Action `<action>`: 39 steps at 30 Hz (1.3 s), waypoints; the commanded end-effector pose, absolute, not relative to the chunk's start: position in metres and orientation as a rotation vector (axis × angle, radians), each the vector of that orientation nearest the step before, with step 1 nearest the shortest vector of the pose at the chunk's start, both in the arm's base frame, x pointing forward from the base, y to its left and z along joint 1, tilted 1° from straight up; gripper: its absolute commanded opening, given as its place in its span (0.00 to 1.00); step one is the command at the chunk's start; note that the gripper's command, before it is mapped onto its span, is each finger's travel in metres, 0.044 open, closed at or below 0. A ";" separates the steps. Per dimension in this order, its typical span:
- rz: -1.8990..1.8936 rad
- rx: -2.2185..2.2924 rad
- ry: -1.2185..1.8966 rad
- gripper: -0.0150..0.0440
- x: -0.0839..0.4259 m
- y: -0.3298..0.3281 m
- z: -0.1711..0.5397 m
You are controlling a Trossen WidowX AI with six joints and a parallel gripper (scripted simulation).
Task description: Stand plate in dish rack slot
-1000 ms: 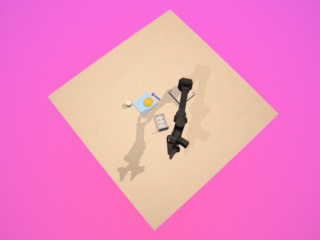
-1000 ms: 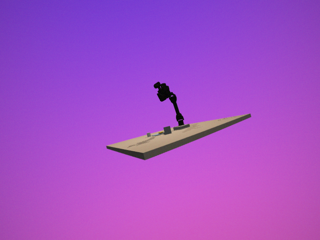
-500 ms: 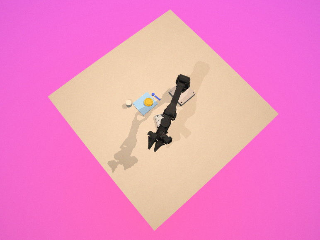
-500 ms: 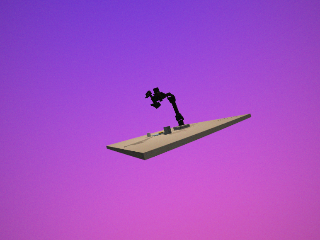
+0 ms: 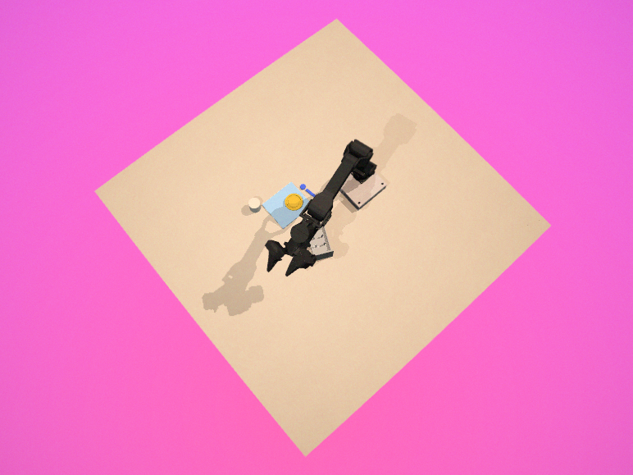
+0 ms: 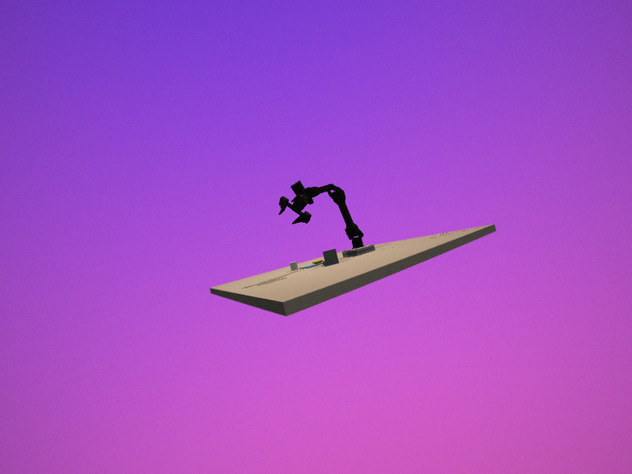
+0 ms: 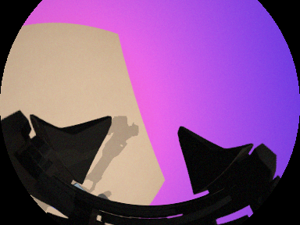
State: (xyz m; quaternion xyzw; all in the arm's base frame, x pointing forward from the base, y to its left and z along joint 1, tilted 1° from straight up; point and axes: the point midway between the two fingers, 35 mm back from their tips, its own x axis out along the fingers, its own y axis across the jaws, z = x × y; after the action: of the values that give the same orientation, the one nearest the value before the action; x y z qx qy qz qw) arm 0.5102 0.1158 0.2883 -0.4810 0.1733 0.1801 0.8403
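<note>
Plate (image 5: 293,201) flat on the blue mat (image 5: 276,207), untouched.
Hand (image 5: 281,262) hangs high above the counter (image 5: 422,285) beside the dish rack (image 5: 321,243), fingers spread apart, holding nothing.

Near the middle of the top view, on the table (image 5: 401,295): mat (image 5: 278,208), with plate (image 5: 293,202) lying flat on its right half. Just left of the mat, apart from it: cup (image 5: 254,203). At the mat's upper right corner: spoon (image 5: 307,189), partly under the arm (image 5: 338,179). Right of the mat: base plate (image 5: 364,194). Below and right of the mat: dish rack (image 5: 321,244), half covered by the wrist. Lower left of the rack in frame: gripper (image 5: 281,265), high above the table in the exterior view (image 6: 292,214), fingers apart with nothing between. In the wrist view, table at left.
</note>
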 end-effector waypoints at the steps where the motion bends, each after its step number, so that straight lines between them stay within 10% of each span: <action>1: 0.374 -0.963 0.459 0.93 0.503 0.093 0.275; 39: 0.038 -0.126 1.406 0.93 0.315 -0.094 0.184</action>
State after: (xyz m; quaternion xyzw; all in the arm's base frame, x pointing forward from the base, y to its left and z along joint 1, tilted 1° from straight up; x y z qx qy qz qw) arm 0.3304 -0.0895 0.1866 -0.0889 0.6264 0.0302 0.7739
